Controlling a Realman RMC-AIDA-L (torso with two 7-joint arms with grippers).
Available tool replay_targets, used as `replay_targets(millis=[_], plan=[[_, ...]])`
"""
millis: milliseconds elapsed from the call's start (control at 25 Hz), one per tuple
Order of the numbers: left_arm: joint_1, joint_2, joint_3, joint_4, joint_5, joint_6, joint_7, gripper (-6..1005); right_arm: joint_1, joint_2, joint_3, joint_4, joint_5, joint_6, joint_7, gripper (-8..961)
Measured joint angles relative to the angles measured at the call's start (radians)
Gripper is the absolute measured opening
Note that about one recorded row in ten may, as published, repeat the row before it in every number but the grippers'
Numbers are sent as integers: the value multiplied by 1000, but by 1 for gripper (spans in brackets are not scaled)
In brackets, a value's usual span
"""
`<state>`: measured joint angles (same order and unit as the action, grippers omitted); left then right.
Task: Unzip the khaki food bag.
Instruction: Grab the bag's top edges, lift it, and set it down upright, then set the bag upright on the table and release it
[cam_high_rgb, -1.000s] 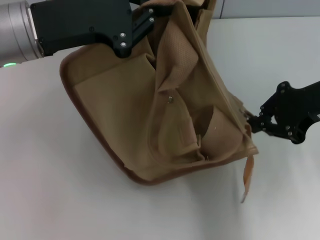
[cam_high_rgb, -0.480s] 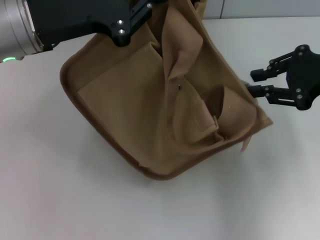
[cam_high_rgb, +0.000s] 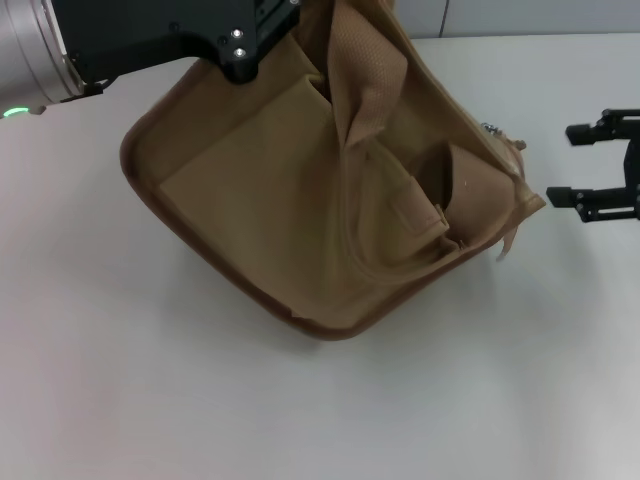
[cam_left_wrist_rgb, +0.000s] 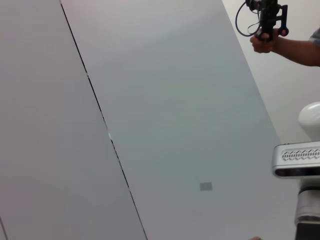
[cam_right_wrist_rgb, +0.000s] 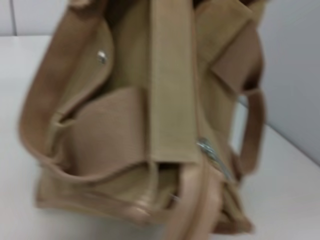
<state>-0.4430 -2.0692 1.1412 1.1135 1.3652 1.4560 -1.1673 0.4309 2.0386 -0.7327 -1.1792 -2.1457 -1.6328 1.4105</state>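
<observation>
The khaki food bag hangs tilted over the white table, its top pulled up toward the far left and its brown-piped base resting low. My left gripper is at the bag's top edge and shut on its fabric; its fingertips are hidden. My right gripper is open and empty, to the right of the bag and apart from it. The right wrist view shows the bag end-on, with a webbing handle, a snap button and the silver zipper pull. The left wrist view shows no bag.
The white table spreads in front and to the left. A loose strap end hangs at the bag's right corner. The left wrist view shows grey wall panels and a person's hand holding a device.
My right gripper left the bag's right corner, opened and moved away to the right. The bag's right side rose and swung a little. The left gripper kept its hold, shifting slightly upward.
</observation>
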Motion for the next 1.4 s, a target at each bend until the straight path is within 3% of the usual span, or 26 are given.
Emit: replay_targets(millis=[160, 400, 960, 1280, 1400], plan=[[-1, 0, -3, 0, 0, -1, 1, 62, 20, -21, -1, 86, -13, 102, -23, 712], [-2, -1, -6, 2, -1, 0, 1, 63, 54, -40, 3, 163, -13, 113, -40, 817], [1, -3, 1, 6, -19, 9, 0, 65, 137, 0, -45, 260, -14, 185, -77, 842], [4, -3, 2, 7, -26, 10, 0, 66, 175, -5, -74, 316, -10, 185, -133, 658], [7, -2, 2, 3, -27, 12, 5, 66, 167, 2, -73, 296, -5, 180, -158, 595]])
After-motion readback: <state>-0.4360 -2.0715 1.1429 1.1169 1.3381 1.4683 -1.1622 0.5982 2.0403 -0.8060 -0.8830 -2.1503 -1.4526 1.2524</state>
